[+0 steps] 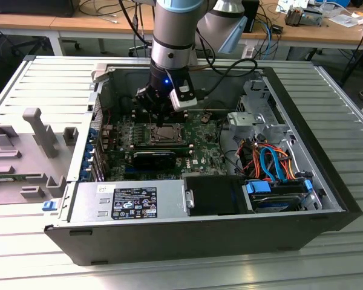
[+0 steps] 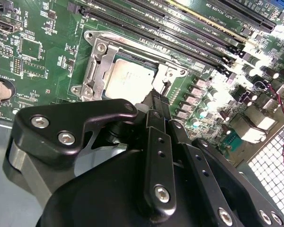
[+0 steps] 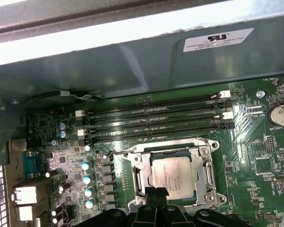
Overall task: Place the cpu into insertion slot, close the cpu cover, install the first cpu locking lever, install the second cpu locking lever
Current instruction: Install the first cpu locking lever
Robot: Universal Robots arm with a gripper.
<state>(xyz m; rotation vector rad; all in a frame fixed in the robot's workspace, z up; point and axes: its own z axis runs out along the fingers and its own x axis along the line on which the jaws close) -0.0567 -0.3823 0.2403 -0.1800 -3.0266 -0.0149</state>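
Black gripper [image 2: 154,97] fingers are pressed together, nothing held, at the edge of the cpu cover [image 2: 97,64], closed over the cpu [image 2: 128,80].

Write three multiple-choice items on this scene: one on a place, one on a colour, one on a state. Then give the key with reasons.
1. Where does the cpu lie?
A. On the grey tray outside the case
B. In the insertion slot on the motherboard
C. On the drive cage

2. What colour is the motherboard?
A. Green
B. Red
C. White

3. How does the cpu cover stand?
A. Taken off and lying on the table
B. Raised upright, clear of the chip
C. Down flat around the chip

Key:
1 B: both wrist views show the chip's metal top inside the socket rim.
2 A: its surface is green in every view.
3 C: the silver frame lies flat, the chip showing through its window, with the pincer just beside it.
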